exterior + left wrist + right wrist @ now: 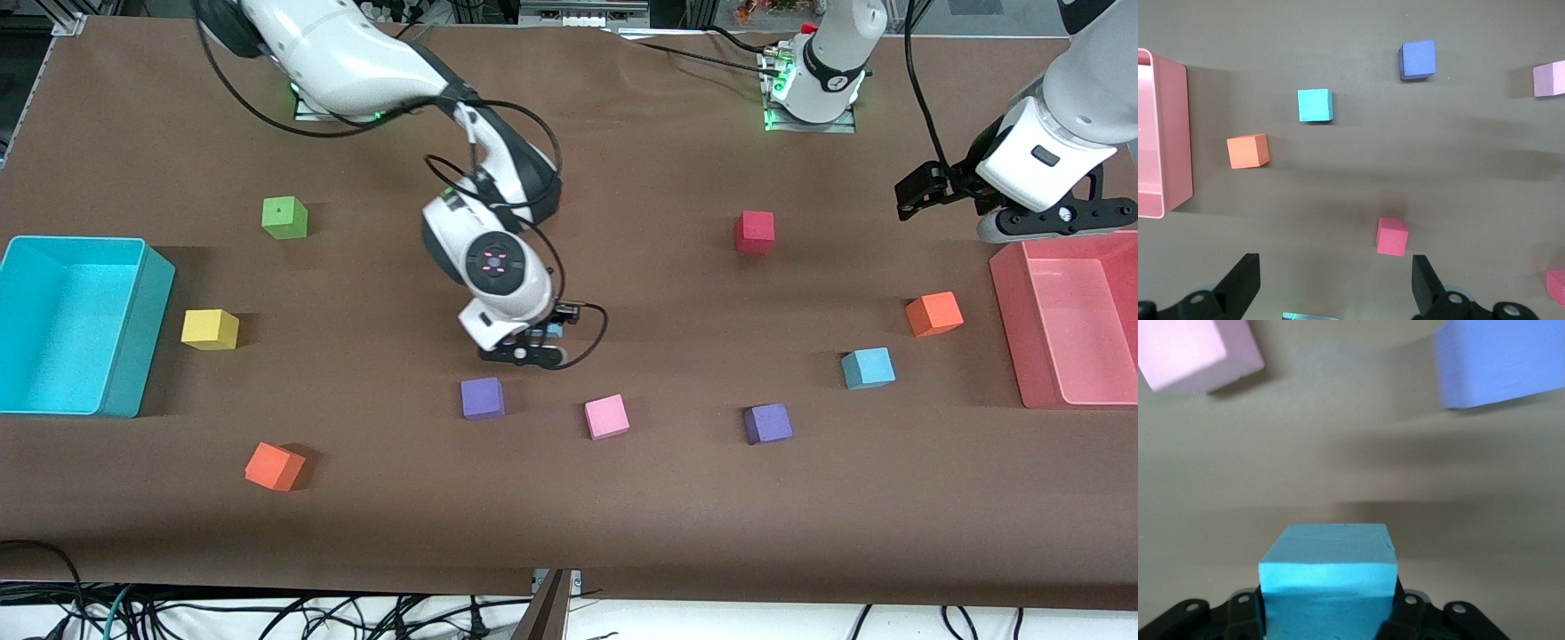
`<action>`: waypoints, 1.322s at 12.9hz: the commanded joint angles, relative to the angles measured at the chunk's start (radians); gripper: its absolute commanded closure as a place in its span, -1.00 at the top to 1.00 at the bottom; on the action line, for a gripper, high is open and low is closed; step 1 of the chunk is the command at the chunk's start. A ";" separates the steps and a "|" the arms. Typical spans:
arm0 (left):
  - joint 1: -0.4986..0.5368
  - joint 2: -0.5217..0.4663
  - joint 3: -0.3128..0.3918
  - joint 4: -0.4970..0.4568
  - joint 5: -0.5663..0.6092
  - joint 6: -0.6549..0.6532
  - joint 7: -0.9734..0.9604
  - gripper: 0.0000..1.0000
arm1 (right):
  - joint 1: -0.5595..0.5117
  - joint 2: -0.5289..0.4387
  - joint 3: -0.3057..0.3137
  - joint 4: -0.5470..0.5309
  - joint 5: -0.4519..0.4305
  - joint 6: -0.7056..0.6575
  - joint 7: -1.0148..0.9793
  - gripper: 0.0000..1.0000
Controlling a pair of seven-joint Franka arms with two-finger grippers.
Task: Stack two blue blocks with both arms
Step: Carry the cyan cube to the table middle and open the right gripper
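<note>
Blue block (1328, 583) clamped in right pincer (533, 342) above tabletop (622, 498); second blue block (868, 367) sits apart. Left pincer (933, 191) spread wide, empty, beside pink bin (1009, 320).

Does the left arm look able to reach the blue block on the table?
Probably yes: the left gripper hangs open by the pink bin, and nothing covers or crowds the blue block.

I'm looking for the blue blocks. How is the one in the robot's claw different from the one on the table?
The held blue block is pinched in the right gripper, whose jaws are shut on it; the free blue block sits untouched on the table. The held one is over the table's middle; the free one lies toward the left arm's end, beside an orange block. Both are same-coloured cubes.
</note>
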State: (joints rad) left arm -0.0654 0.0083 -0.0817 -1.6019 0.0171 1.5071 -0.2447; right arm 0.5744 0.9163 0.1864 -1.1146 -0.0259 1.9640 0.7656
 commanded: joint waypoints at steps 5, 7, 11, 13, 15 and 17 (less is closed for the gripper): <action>0.006 -0.018 0.000 -0.010 -0.025 -0.008 0.013 1.00 | 0.050 0.150 0.010 0.101 -0.074 0.118 0.078 -0.33; 0.006 -0.018 0.000 -0.010 -0.025 -0.008 0.013 1.00 | 0.048 0.148 0.011 0.101 -0.077 0.118 0.072 0.99; 0.006 -0.016 0.000 -0.012 -0.025 -0.008 0.013 1.00 | 0.035 0.131 0.039 0.101 -0.103 0.108 0.031 1.00; 0.007 -0.016 0.000 -0.012 -0.025 -0.008 0.013 1.00 | 0.030 0.081 0.050 0.099 -0.097 0.095 -0.008 1.00; 0.006 -0.018 0.000 -0.010 -0.025 -0.008 0.013 1.00 | 0.024 -0.005 0.054 0.092 -0.095 0.032 -0.076 1.00; 0.004 -0.018 0.000 -0.010 -0.025 -0.007 0.013 1.00 | 0.002 -0.084 0.054 0.055 -0.094 -0.077 -0.216 1.00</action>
State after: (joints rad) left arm -0.0653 0.0083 -0.0819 -1.6022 0.0171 1.5067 -0.2447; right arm 0.6104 0.9253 0.2181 -0.9968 -0.1079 1.9674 0.6539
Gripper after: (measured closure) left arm 0.000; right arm 0.000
